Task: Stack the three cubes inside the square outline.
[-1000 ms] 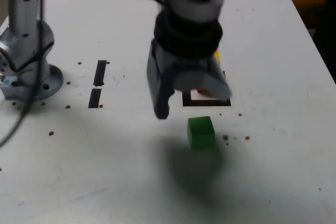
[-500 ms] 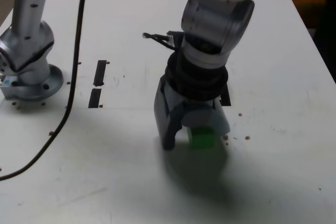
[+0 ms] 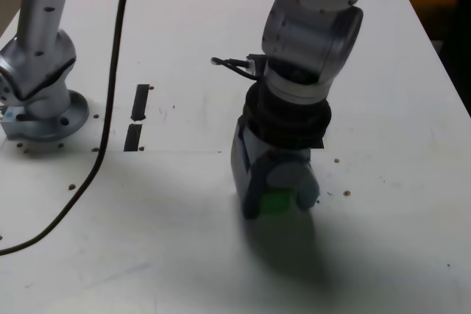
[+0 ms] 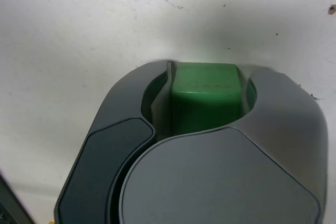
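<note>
The white table (image 3: 176, 218) carries 1 robot arm (image 3: 313, 34), reaching down over it. The gripper (image 3: 276, 207) is closed on 1 green cube (image 3: 276, 201), its 2 jaws against opposite faces. The square outline (image 3: 317, 143) lies mostly hidden behind the arm. 2 black strips (image 3: 140, 102) lie toward the exterior view's left.

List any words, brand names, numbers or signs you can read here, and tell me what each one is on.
No readable text, number or logo in either view.
Arm's base: a small pale blue patch, too small to tell whether anything is printed on it.
Green cube: no lettering on the faces that show.
Gripper: no lettering on the parts that show.
</note>
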`<state>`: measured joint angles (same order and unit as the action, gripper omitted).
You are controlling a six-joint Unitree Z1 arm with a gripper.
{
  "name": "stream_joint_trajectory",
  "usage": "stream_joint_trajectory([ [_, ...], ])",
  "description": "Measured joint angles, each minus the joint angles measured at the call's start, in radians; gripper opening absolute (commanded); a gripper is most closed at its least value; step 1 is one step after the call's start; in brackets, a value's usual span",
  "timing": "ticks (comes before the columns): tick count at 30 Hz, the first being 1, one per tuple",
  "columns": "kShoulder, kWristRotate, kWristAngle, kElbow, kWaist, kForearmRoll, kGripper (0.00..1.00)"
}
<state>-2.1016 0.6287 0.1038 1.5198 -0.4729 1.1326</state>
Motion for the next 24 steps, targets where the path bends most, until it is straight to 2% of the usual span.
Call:
stream_joint_trajectory([
  [3,0.005,0.0,-0.01,0.02,0.001,0.047,0.23],
  [6,0.037,0.0,-0.025,0.072,0.003,0.148,0.22],
  [11,0.131,-0.022,-0.075,0.257,0.038,0.366,0.21],
  [12,0.161,-0.051,-0.093,0.301,0.062,0.421,0.21],
  [14,0.207,-0.08,-0.105,0.342,0.106,0.482,0.21],
  [15,0.227,-0.105,-0.107,0.348,0.134,0.502,0.21],
  [18,0.257,-0.16,-0.107,0.345,0.222,0.493,0.22],
  [24,0.202,-0.237,-0.114,0.336,0.31,0.486,0.22],
])
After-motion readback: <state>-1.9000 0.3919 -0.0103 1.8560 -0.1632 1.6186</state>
